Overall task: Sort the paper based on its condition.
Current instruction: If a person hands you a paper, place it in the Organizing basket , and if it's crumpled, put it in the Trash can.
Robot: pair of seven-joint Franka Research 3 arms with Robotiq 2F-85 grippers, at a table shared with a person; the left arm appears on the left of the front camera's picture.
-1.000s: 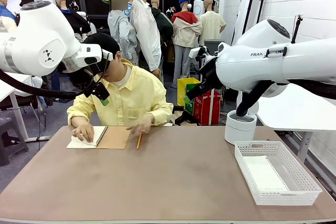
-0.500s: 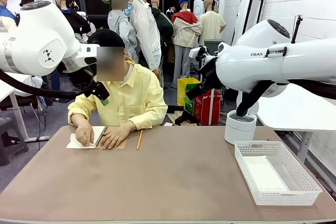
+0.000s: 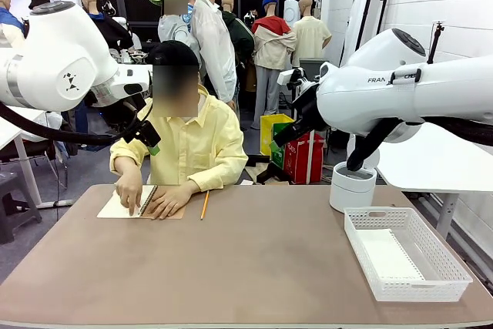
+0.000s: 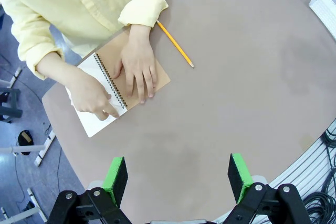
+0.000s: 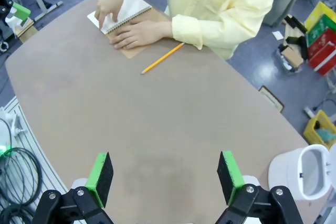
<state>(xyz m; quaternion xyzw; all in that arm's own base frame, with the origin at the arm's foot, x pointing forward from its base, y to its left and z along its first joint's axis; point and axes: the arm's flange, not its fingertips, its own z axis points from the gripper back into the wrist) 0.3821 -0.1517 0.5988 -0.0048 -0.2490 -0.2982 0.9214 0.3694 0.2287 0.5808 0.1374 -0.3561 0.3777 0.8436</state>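
Paper point(image 3: 115, 207) white, long edge along notebook point(image 4: 161, 80) spiral, under person's hands point(image 4: 137, 66), far left of table point(image 3: 254, 267) | left pincer point(image 4: 177, 176) spread, empty, likely nearer | right pincer point(image 5: 164, 176) spread, empty, farther off

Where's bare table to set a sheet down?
Free: the wide middle of the table, bordered by the pencil on the left, the white basket on the right, and the near edge. Crowded: far-left corner, where the person's hands press the spiral notebook; far right holds the white bin.
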